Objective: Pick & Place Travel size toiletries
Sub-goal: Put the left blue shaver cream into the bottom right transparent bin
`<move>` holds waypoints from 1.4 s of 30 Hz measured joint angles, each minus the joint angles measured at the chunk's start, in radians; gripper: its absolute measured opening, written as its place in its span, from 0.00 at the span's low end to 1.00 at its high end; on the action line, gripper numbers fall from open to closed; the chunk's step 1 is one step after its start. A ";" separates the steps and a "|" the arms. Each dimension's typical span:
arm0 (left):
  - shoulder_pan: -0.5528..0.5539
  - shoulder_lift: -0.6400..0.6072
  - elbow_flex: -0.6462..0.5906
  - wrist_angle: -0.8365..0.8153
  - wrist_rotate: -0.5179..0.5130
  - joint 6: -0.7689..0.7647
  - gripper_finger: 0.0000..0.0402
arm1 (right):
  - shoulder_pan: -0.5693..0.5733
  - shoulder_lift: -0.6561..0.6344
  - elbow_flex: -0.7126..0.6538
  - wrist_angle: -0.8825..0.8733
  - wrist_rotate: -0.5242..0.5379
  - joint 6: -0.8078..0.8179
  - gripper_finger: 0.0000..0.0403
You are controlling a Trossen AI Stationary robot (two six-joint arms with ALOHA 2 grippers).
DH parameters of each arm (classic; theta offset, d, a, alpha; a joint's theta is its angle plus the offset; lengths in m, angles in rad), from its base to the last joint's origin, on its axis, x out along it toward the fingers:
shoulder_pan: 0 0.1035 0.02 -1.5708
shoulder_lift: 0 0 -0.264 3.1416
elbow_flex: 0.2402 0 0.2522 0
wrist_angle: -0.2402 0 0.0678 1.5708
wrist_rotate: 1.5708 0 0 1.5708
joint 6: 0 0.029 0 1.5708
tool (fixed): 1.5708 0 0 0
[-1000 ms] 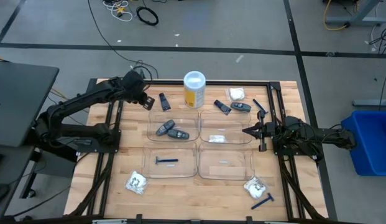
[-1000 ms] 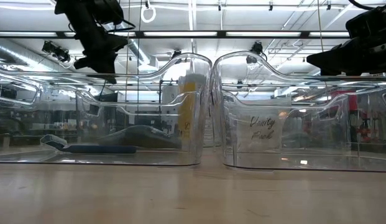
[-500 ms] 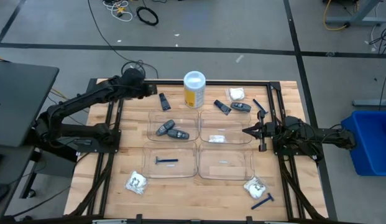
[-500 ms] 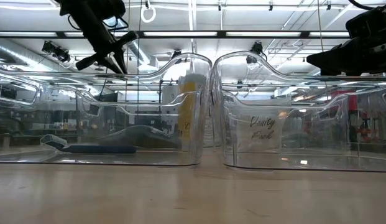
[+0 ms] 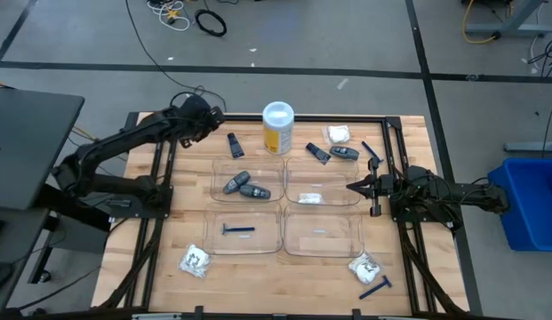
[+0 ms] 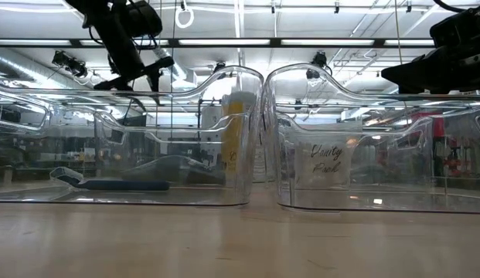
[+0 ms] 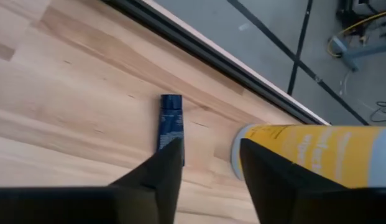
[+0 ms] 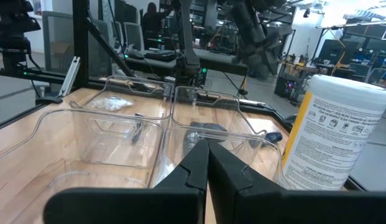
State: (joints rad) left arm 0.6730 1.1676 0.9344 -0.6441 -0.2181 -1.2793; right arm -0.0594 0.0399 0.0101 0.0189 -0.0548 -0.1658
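Observation:
A dark blue flat tube (image 5: 235, 144) (image 7: 170, 124) lies on the wood at the far left, beside the yellow canister (image 5: 277, 127). My left gripper (image 5: 215, 116) (image 7: 211, 152) hangs open above the table, left of the tube, touching nothing. My right gripper (image 5: 351, 187) (image 8: 208, 163) is shut and holds nothing, at the right rim of the far right tray (image 5: 322, 182). Two grey sticks (image 5: 244, 187) lie in the far left tray, a blue razor (image 5: 238, 229) in the near left tray and a white packet (image 5: 311, 197) in the far right tray.
Loose at the far right are a white packet (image 5: 338, 134), a dark tube (image 5: 317, 153), a grey stick (image 5: 344, 153) and a razor (image 5: 371, 151). Near the front edge lie packets (image 5: 196, 260) (image 5: 364, 265) and a razor (image 5: 375, 288). Black frame rails run along the table's sides.
My left gripper has opened and turned about its wrist, and it has drawn back a little toward the far edge, away from the dark blue tube. The tube lies where it was.

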 joint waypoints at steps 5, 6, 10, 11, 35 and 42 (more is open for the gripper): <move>0.012 0.013 -0.001 0.003 0.006 0.064 0.54 | 0.000 0.000 0.000 0.000 0.000 0.000 0.03; 0.012 0.013 -0.001 0.010 0.006 0.079 0.55 | 0.000 0.000 0.000 0.000 0.000 0.000 0.03; 0.012 0.013 -0.001 0.018 0.006 0.082 0.58 | 0.000 0.000 0.000 0.000 0.000 0.000 0.03; 0.012 0.013 -0.001 0.017 0.004 0.082 0.58 | 0.000 0.000 0.000 0.000 0.000 0.000 0.03; 0.028 0.120 0.182 -0.256 -0.008 0.021 0.59 | 0.000 0.000 0.000 0.000 0.000 0.000 0.03; 0.038 0.207 0.257 -0.258 0.000 -0.025 0.59 | 0.000 0.000 0.000 0.000 0.000 0.000 0.03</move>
State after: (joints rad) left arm 0.7105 1.3746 1.1914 -0.9017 -0.2176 -1.3039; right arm -0.0593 0.0399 0.0097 0.0189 -0.0547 -0.1658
